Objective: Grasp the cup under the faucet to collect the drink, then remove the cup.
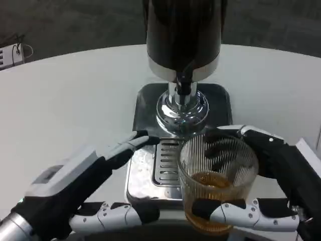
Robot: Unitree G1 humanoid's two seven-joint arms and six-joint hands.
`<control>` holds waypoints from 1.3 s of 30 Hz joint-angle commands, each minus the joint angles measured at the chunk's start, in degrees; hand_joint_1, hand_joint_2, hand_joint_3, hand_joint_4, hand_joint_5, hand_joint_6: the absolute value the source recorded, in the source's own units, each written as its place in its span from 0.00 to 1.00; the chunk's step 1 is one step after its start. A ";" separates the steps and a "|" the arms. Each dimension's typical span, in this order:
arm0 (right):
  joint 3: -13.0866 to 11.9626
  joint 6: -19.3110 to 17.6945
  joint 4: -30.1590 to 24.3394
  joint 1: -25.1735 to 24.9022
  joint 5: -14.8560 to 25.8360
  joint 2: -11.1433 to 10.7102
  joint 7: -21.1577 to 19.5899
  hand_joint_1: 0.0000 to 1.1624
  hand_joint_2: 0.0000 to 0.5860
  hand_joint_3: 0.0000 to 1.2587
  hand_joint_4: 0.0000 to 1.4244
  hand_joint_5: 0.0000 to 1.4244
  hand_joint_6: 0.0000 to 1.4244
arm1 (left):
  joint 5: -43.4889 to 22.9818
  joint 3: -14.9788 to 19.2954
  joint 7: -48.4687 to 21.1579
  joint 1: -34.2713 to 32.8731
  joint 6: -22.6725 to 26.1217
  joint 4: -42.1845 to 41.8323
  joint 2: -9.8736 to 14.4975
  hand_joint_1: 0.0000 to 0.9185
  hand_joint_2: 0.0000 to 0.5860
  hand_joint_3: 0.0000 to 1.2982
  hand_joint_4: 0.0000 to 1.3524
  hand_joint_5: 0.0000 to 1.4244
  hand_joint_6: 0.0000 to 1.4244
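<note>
**Cup filled and in hand, near the edge of the drip tray**

The ribbed glass cup (216, 183) sits at the near right of the scene, held by the right hand (271, 186): fingers wrap its far side and the thumb crosses its near base. An amber drink lies in the bottom of it, well below the rim; the rest of the glass is empty.

Judging by that, collecting looks done. The cup seems to be nearer than the faucet (183, 85) rather than straight under it, so the removal appears under way; what is left is carrying it clear and setting it down.

Left of the cup, the slotted drip tray (150, 170) shows bare metal. The left hand (95, 186) hovers at the tray's near left, fingers spread, holding nothing. Behind stands the dark dispenser (183, 35) on the white table (65, 100).
</note>
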 commanded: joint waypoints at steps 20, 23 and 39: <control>-4.59 1.70 -6.75 1.97 5.12 -3.89 2.74 0.87 0.34 0.85 0.93 1.00 1.00 | 11.18 -0.55 -4.50 8.06 4.13 -15.58 2.54 0.00 0.11 0.00 0.00 0.00 0.00; -4.67 1.92 -6.72 1.92 5.40 -4.03 2.70 0.87 0.34 0.85 0.93 1.00 1.00 | 11.10 -0.51 -5.39 8.10 5.30 -16.47 2.49 0.00 0.10 0.00 0.00 0.00 0.00; -4.76 1.73 -6.63 2.06 5.63 -4.61 2.43 0.87 0.34 0.85 0.93 1.00 1.00 | 11.02 0.18 -6.32 10.23 7.25 -17.84 2.43 0.00 0.09 0.00 0.00 0.00 0.00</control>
